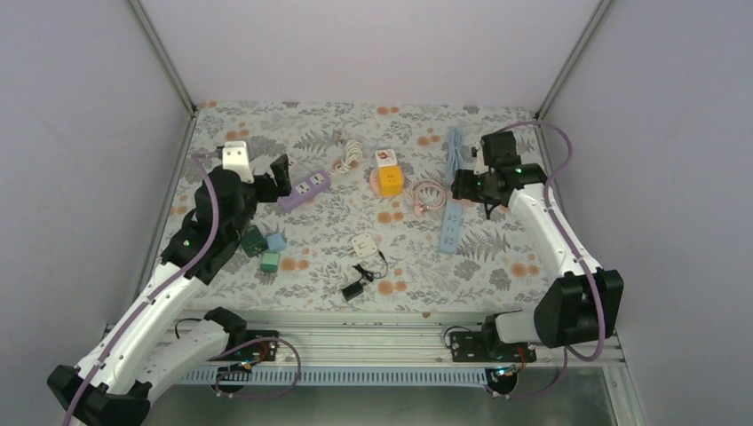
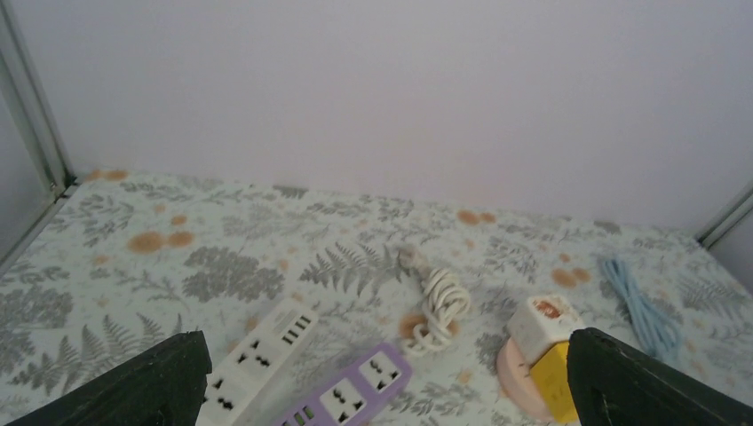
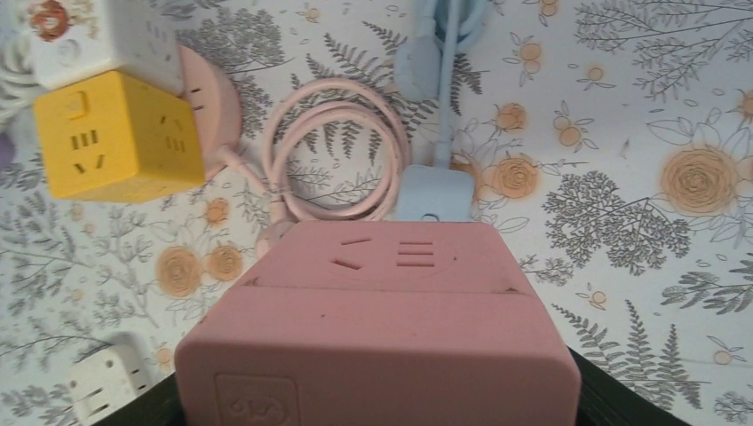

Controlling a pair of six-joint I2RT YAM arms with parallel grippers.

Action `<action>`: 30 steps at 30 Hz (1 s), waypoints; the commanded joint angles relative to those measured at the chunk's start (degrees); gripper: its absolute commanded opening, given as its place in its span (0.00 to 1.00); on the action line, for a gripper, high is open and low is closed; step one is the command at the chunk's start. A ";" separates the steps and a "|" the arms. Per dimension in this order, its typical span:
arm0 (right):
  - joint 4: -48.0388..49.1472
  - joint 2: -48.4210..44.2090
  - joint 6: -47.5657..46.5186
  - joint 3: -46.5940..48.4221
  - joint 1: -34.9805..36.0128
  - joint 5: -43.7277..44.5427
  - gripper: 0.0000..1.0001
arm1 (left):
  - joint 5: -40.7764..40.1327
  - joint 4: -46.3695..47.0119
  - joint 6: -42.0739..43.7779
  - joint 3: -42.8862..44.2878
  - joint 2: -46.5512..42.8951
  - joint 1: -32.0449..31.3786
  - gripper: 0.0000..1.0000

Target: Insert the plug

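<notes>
Your right fingers [image 3: 622,410] pinch the pink socket cube [image 3: 377,328]; your left fingers [image 2: 133,386] stand spread, empty. Carrying step, likely; next, line it up squarely before pushing in.

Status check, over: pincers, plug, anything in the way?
Left pincer open, empty, near purple strip. Right pincer shut on pink adapter block. Pink cable coil just ahead.

I see open cloth [image 1: 293,120] along the far edge; purple strip [image 1: 305,188], yellow cube [image 1: 391,181], blue strip [image 1: 451,227] crowd the middle.
</notes>
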 commanded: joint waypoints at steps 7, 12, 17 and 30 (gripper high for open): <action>-4.46 7.11 -2.23 3.56 -1.12 -3.75 0.42 | 2.46 -4.78 3.32 -0.78 -0.96 0.26 1.00; -5.68 10.51 -1.62 4.28 -1.90 -6.41 0.43 | 4.73 -4.54 3.39 -1.34 -0.93 0.26 1.00; -7.17 13.07 -0.35 6.41 -3.17 -5.21 0.45 | 4.55 -5.09 2.53 -1.38 -0.31 0.26 1.00; -2.05 16.95 2.00 2.50 -3.70 -4.43 0.40 | 6.17 -5.15 2.37 -1.74 0.15 0.26 1.00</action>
